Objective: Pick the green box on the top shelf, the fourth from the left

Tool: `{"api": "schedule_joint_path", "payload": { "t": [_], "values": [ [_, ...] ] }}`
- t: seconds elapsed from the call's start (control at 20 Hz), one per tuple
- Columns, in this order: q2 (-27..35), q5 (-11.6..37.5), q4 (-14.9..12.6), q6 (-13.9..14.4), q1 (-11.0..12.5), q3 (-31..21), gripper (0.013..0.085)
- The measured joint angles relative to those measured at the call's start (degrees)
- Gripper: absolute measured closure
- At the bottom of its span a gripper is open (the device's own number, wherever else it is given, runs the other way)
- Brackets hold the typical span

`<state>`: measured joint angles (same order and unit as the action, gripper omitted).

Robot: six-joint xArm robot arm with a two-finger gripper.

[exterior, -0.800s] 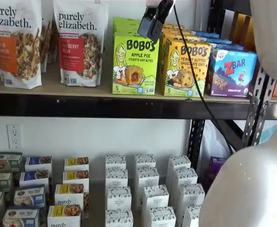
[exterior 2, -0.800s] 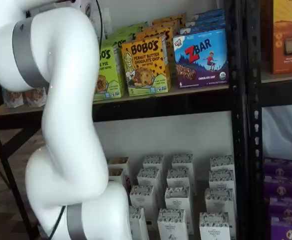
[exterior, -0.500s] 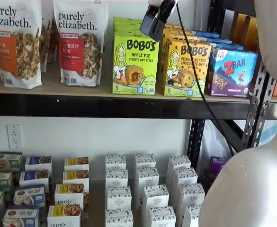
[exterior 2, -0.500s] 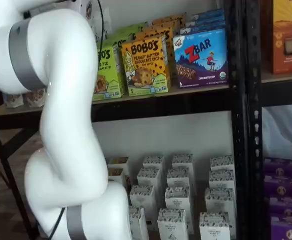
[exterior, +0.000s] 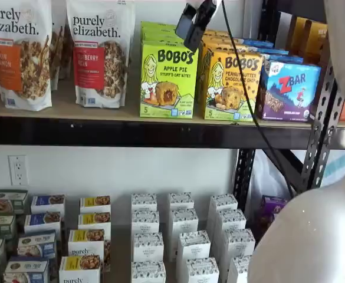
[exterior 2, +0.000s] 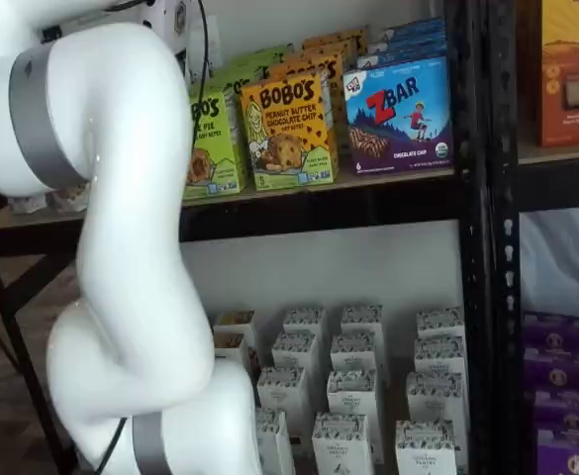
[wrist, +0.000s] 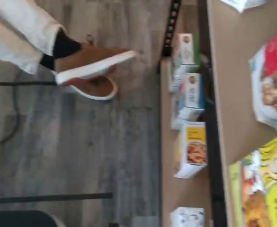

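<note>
1. Gripper (exterior: 191, 25) hanging from top of a shelf view, black fingers seen side-on; open or closed: can't tell. Nothing held.
2. Tips just above and in front of green box (exterior: 168, 78), near its upper right corner; contact not clear, looks apart.
3. Green box upright on top shelf (exterior: 131, 115), front edge, w/ more green boxes lined up behind it.
4. Just right of green box: yellow box (exterior: 230, 84), sides nearly touching; beyond that, blue box (exterior: 288, 90).
5. Left of green box: granola bag (exterior: 99, 52), small gap between.
6. In a shelf view, green box (exterior 2: 213, 146) partly hidden behind white arm (exterior 2: 121, 247); gripper not visible there.
7. Wrist view: green box (wrist: 266, 189) corner seen at shelf edge, floor and a shoe (wrist: 88, 64) beyond.
</note>
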<state>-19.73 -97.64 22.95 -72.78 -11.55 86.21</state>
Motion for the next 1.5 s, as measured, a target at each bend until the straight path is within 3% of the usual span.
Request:
{"api": "schedule_joint_path", "payload": {
  "t": [0.75, 1.5],
  "values": [
    [2.3, 9.8, -7.4, 2.6, -4.3, 1.0, 0.013],
    [8.0, 11.5, -10.8, 1.5, -4.2, 4.5, 0.013]
  ]
}}
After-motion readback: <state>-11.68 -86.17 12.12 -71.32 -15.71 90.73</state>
